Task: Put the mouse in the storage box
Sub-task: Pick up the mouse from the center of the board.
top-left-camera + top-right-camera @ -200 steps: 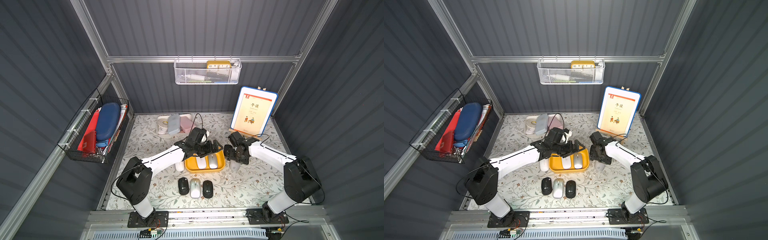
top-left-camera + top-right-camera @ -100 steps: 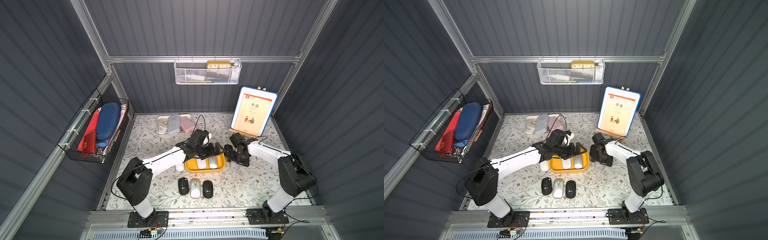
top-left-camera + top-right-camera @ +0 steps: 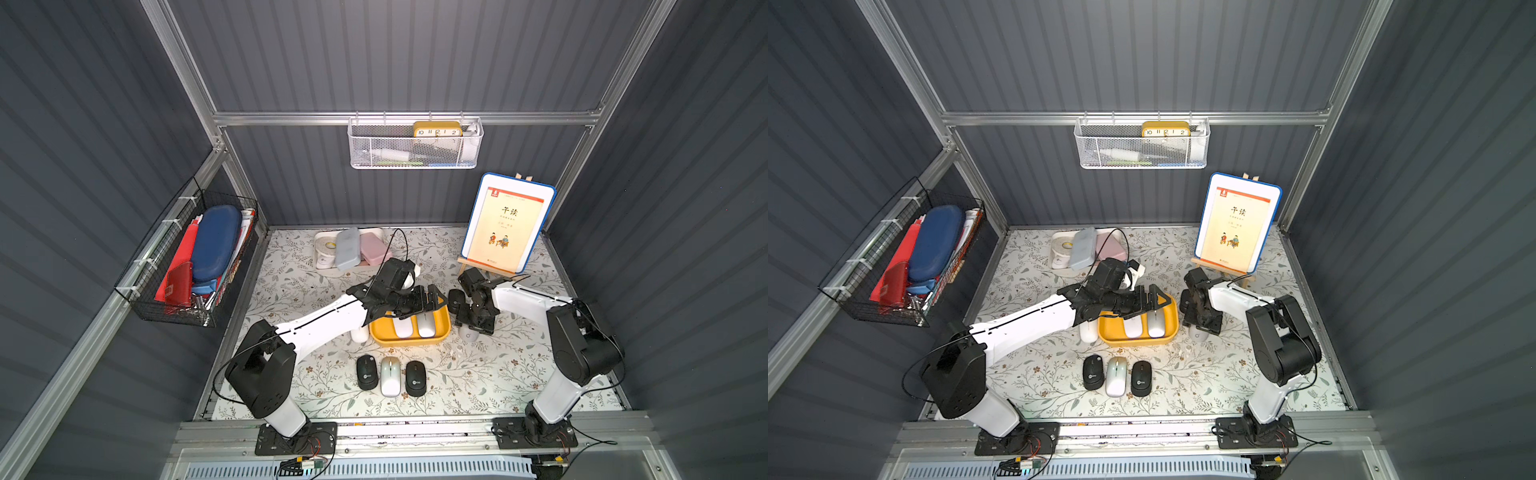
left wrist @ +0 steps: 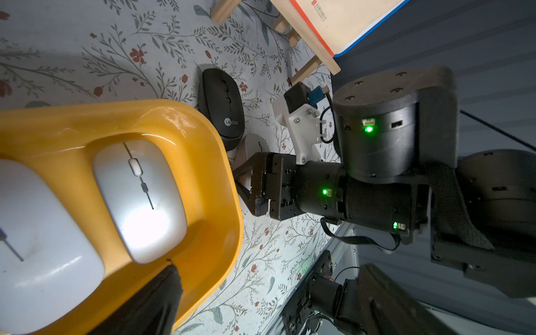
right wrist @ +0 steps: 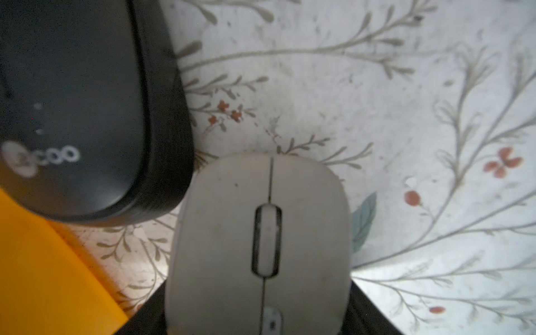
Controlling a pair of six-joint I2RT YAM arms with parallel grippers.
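The right claw (image 3: 471, 326) is pinching the beige mouse (image 5: 261, 240) by its sides. The mouse is lying on the desk (image 3: 478, 374) just beside the storage box (image 3: 409, 343). Its rounded shell could be slipping free on lifting. The black mouse (image 5: 72, 101) is crowding its corner. The left claw (image 3: 432, 300) is hanging spread and empty over the box, likely blocking the drop above 2 mice (image 3: 426, 326) inside.

Not much readable here tbh. The black mouse (image 4: 222, 106) in the left wrist view has "Lecoo" printed in white. The yellow clock (image 3: 437, 129) shows 10, 11, 12, 1, 2. The book (image 3: 505, 226) cover has a Chinese title, too small to read.
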